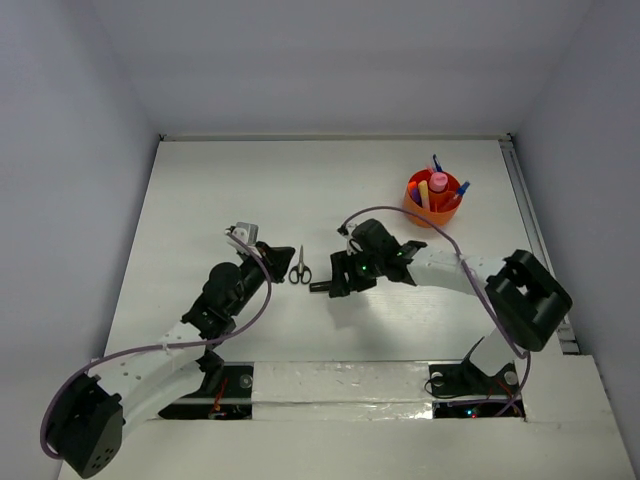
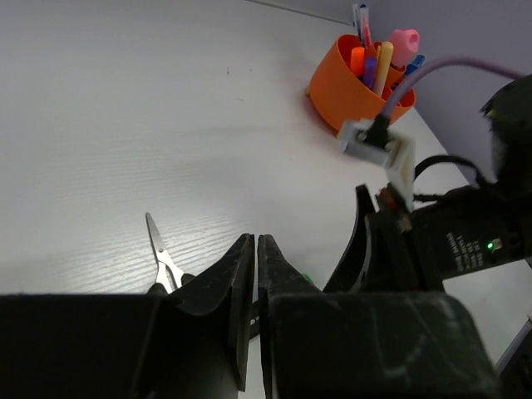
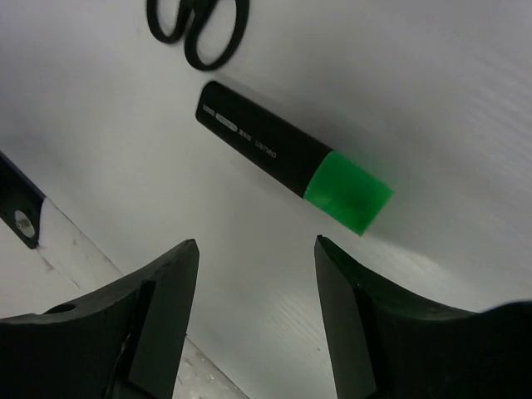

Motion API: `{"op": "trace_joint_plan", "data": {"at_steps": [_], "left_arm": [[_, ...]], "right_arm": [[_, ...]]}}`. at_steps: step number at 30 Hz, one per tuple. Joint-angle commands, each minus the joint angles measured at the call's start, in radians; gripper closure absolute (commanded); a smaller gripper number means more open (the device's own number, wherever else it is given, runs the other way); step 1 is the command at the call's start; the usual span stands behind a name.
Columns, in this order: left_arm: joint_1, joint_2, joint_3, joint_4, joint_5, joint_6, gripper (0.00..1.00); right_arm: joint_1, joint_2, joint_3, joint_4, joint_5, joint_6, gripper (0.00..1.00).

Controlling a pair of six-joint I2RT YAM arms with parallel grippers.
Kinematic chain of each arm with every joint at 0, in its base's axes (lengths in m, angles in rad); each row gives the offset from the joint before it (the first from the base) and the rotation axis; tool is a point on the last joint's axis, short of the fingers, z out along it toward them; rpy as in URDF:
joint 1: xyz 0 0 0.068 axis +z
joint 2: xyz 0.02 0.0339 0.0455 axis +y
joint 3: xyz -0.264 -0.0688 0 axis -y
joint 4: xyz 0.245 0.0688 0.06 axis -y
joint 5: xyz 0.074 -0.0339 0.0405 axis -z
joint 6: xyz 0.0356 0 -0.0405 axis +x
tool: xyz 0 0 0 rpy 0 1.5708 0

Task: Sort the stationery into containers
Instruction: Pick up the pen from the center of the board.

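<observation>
The white counter (image 1: 200, 200) is boxed in by pale walls (image 1: 330, 60) at the back and on both sides. Its far left half lies open, and so does a broad strip between the arms and the back edge. The orange cup (image 1: 434, 197) stands alone near the far right corner, well apart from both arms. It is a smooth round plastic tub, with a pink-capped piece (image 2: 404, 40), highlighters and thin blue pens standing in it.

Both arms reach in toward the middle and almost meet. The left arm stretches forward and to the right, a purple cable (image 1: 262, 290) looped along it. The left gripper (image 2: 255, 249) is high over the counter with its jaws pressed together and holding nothing, and the scissors (image 1: 300, 262) are just beside its tip. They lie flat, steel blades pointing away from the arms and black loop handles nearer.

The right arm bends back across its own side and points left. The right gripper (image 3: 253, 245) tilts down at the counter with its jaws spread apart and empty. Just ahead of them lies the green highlighter (image 3: 291, 158). It is flat on the counter, with a matte black body and a blocky bright green end, and its black end lies near the scissor handles.
</observation>
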Motion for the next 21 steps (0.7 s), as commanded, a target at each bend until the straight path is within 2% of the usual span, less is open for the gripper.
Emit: {"op": "trace_joint_plan", "data": {"at_steps": [1, 7, 10, 12, 17, 21], "left_arm": [[-0.008, -0.046, 0.028, 0.003, -0.052, 0.031, 0.97], [-0.008, -0.068, 0.022, -0.006, -0.062, 0.034, 0.96], [-0.008, -0.056, 0.028, -0.009, -0.046, 0.029, 0.96], [-0.008, -0.057, 0.025, 0.001, -0.039, 0.026, 0.96], [-0.008, -0.045, 0.027, 0.004, -0.025, 0.023, 0.96], [-0.008, -0.040, 0.024, 0.007, -0.028, 0.023, 0.96]], "right_arm": [[0.014, 0.063, 0.029, -0.012, -0.107, 0.049, 0.36], [0.014, 0.146, 0.026, 0.083, -0.092, 0.118, 0.37], [0.014, 0.160, 0.020, 0.114, -0.023, 0.141, 0.40], [0.014, 0.161, 0.021, 0.112, 0.075, 0.149, 0.41], [0.014, 0.175, 0.064, 0.065, 0.243, 0.128, 0.38], [0.014, 0.213, 0.132, 0.036, 0.318, 0.077, 0.37]]}}
